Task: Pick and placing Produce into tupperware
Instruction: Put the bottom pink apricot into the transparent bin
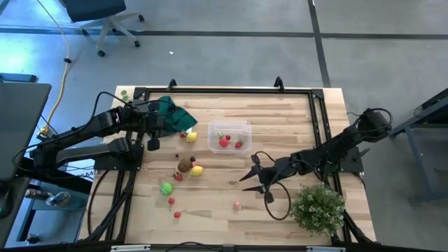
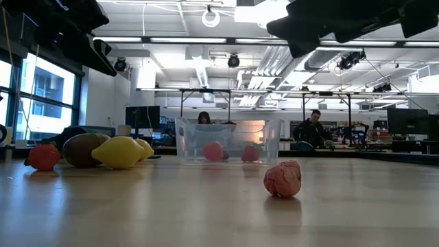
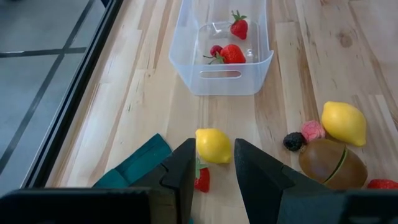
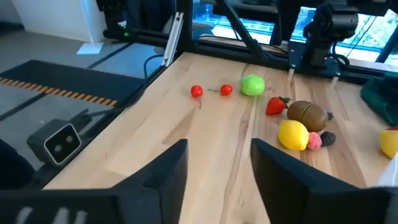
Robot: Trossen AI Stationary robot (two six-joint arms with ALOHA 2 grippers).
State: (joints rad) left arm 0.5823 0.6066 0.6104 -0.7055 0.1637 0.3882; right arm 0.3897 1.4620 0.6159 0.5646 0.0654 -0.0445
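On a slatted wooden table [image 1: 280, 119], the clear rectangular plastic tub [image 1: 229, 135] holds three red pieces as the right gripper [image 1: 255, 180] hovers empty, fingers parted, likely seeking the small pink fruit [image 1: 237, 205] nearby, while the left gripper [image 3: 211, 171], fingers partly apart and empty, waits above a yellow lemon [image 3: 213, 145].

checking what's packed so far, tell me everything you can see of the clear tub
The tupperware is a small clear plastic tub, rectangular with rounded corners, a slot handle moulded into its end wall. It stands upright and lidless on the wooden table, near the middle. Inside lie three red pieces, two strawberry-like with green tops and one smaller. Neither gripper touches it.
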